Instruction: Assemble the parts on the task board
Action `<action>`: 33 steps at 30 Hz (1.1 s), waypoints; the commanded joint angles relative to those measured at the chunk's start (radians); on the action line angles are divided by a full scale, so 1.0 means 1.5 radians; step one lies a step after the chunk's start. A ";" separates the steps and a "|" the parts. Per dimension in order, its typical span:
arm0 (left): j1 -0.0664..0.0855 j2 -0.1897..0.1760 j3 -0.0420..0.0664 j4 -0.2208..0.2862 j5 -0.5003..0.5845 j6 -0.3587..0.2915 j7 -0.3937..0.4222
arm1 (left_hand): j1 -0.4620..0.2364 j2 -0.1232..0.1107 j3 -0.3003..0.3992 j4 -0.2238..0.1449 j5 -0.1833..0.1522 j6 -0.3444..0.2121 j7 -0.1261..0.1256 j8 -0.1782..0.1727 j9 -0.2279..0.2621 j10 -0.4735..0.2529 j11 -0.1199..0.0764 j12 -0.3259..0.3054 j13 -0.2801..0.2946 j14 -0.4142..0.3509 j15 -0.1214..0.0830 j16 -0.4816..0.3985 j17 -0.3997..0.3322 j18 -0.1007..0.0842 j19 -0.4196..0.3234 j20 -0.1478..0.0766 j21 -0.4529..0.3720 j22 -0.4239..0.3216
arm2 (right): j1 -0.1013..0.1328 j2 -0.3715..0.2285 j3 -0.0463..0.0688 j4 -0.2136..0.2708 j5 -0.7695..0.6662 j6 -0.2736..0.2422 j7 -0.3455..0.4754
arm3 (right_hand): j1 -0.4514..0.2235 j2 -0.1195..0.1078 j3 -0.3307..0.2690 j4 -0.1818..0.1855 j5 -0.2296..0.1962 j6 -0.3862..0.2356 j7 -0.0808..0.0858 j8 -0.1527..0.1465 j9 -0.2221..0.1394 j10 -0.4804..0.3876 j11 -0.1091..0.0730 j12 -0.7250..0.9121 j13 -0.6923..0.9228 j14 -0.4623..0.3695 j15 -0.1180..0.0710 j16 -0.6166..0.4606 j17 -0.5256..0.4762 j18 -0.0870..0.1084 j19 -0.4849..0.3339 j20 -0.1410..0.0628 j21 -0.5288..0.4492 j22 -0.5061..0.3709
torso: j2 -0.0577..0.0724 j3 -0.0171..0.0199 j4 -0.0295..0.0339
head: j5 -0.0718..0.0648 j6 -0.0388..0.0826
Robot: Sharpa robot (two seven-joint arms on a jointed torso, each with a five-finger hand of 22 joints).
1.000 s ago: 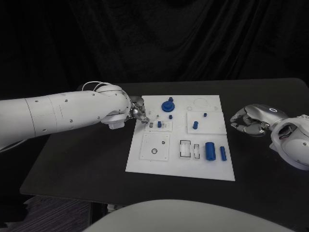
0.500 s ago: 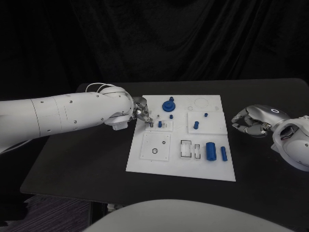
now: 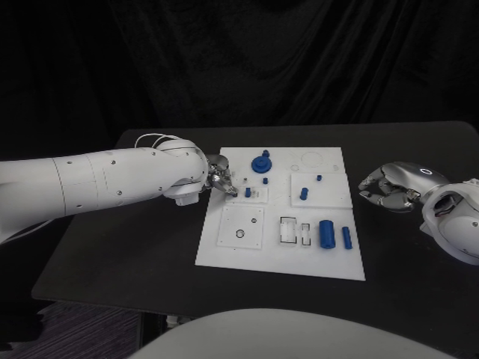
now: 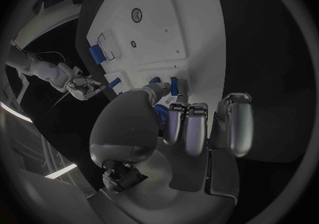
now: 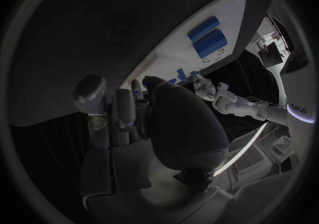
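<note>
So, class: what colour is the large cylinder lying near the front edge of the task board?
Blue. The large cylinder shows best in the head view, on the white task board.

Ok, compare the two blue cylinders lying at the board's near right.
The big cylinder is thick; the thin cylinder is far slimmer. The big one lies nearer the board's middle; the thin one lies by its right edge. Both are blue, lie flat, side by side, pointing the same way, untouched by either hand.

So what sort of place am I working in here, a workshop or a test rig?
Most likely a lab test or demo rig, not a workshop. A black table stands before a black curtain backdrop, and a white task board with small blue parts lies squarely between the left hand and right hand.
</note>
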 commanded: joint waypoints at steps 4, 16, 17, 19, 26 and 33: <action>-0.008 0.003 -0.001 -0.004 0.002 -0.003 0.020 | 0.001 0.008 -0.003 0.004 -0.005 0.014 -0.007 -0.001 0.000 0.021 -0.001 -0.003 0.143 0.070 -0.002 0.002 0.176 0.011 0.003 -0.002 -0.003 0.134 | -0.001 0.000 0.000 0.001 0.010 0.003 -0.008 | 0.004 -0.002 0.004 0.000 0.003 0.002 0.001 -0.001 0.000 -0.003 0.000 -0.004 0.035 0.022 0.006 -0.001 0.000 0.001 -0.005 0.001 -0.003 0.073 | 0.000 0.0007 -0.0008 | -0.001 0.000; -0.012 0.004 -0.001 -0.004 0.002 -0.012 0.034 | -0.002 0.010 -0.006 0.005 -0.012 0.015 -0.007 -0.003 -0.001 0.021 -0.001 -0.003 0.142 0.070 -0.002 0.002 0.176 0.011 0.003 -0.001 -0.003 0.134 | -0.001 0.000 0.000 0.000 0.012 0.004 -0.009 | 0.004 -0.002 0.004 0.000 0.003 0.002 0.001 -0.001 0.000 -0.003 0.000 -0.004 0.035 0.022 0.006 -0.001 0.000 0.001 -0.005 0.001 -0.003 0.073 | 0.000 0.0002 0.0003 | -0.002 0.000; -0.013 0.004 -0.001 -0.005 0.002 -0.012 0.034 | -0.002 0.010 -0.006 0.005 -0.013 0.015 -0.007 -0.003 -0.001 0.021 -0.001 -0.003 0.142 0.070 -0.002 0.002 0.176 0.011 0.003 -0.001 -0.003 0.134 | -0.001 0.000 0.000 0.000 0.012 0.004 -0.009 | 0.004 -0.002 0.004 0.000 0.003 0.002 0.001 -0.001 0.000 -0.003 0.000 -0.004 0.035 0.022 0.006 -0.001 0.000 0.001 -0.005 0.001 -0.003 0.073 | 0.000 0.0003 0.0000 | -0.001 0.000; -0.013 0.004 -0.001 -0.006 0.002 -0.011 0.035 | -0.002 0.010 -0.006 0.004 -0.013 0.015 -0.007 -0.004 -0.001 0.021 -0.001 -0.003 0.142 0.070 -0.002 0.002 0.176 0.011 0.003 -0.001 -0.003 0.134 | -0.001 0.001 0.000 0.000 0.012 0.005 -0.009 | 0.004 -0.002 0.004 0.000 0.003 0.002 0.001 -0.001 0.000 -0.003 0.000 -0.004 0.035 0.022 0.006 -0.001 0.000 0.001 -0.005 0.001 -0.003 0.073 | 0.000 0.0001 -0.0005 | 0.000 0.000; -0.015 0.007 -0.001 -0.008 0.002 -0.006 0.034 | -0.010 0.015 -0.021 0.007 -0.053 0.015 -0.006 -0.014 -0.008 0.020 0.000 -0.003 0.142 0.070 -0.001 0.002 0.176 0.012 0.003 0.000 -0.005 0.134 | -0.001 0.001 0.000 0.000 0.012 0.007 -0.010 | 0.004 -0.001 0.005 0.000 0.003 0.002 0.001 -0.001 0.000 -0.003 0.001 -0.004 0.035 0.022 0.006 -0.002 -0.001 0.001 -0.006 0.002 -0.005 0.073 | 0.001 0.0004 0.0003 | -0.002 0.000; -0.018 0.007 -0.001 -0.011 0.002 0.003 0.024 | -0.035 0.017 -0.065 0.029 -0.134 0.024 -0.004 -0.031 -0.027 0.019 0.002 -0.003 0.142 0.070 0.000 0.002 0.176 0.012 0.002 0.001 -0.008 0.133 | -0.001 0.000 0.000 0.000 0.012 0.011 -0.012 | 0.004 -0.001 0.005 -0.001 0.003 0.003 0.001 -0.001 0.000 -0.003 0.001 -0.004 0.035 0.022 0.006 -0.002 0.000 0.001 -0.005 0.002 -0.004 0.073 | 0.000 0.0004 -0.0002 | -0.002 0.000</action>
